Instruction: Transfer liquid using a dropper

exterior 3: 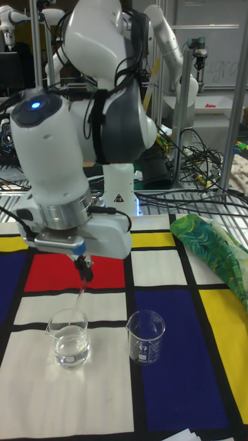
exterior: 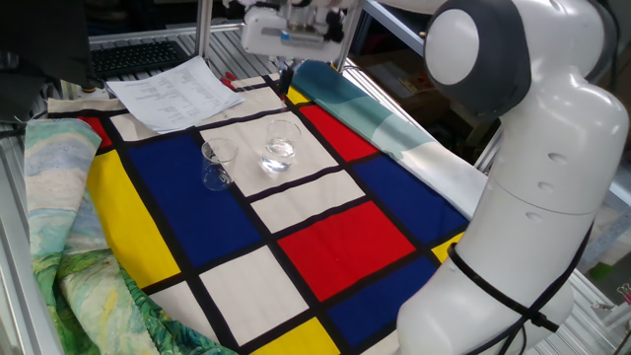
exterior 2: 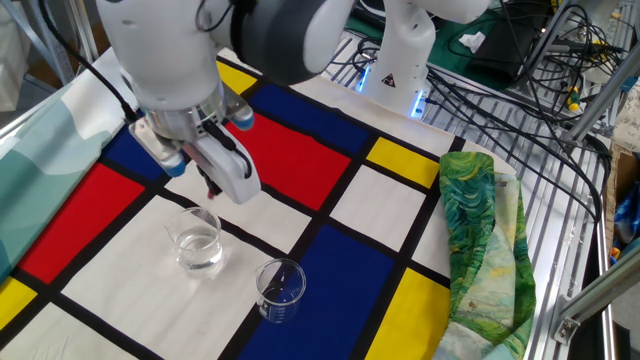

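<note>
Gripper (exterior 3: 83, 265) is clamped on the dropper (exterior 3: 82, 286) above the glass (exterior 3: 69, 337) (liquid inside); I'd carry it level to the beaker (exterior 3: 146, 337), no squeezing early.

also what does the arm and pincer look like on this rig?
White glossy arm with dark grey joint sections and a black cable running down its side. A blue light glows on the rounded wrist shell. The pincer sits under a white flange body with small blue pieces at its corners.

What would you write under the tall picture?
Gripper holds the dropper above the glass, beside a beaker.
</note>
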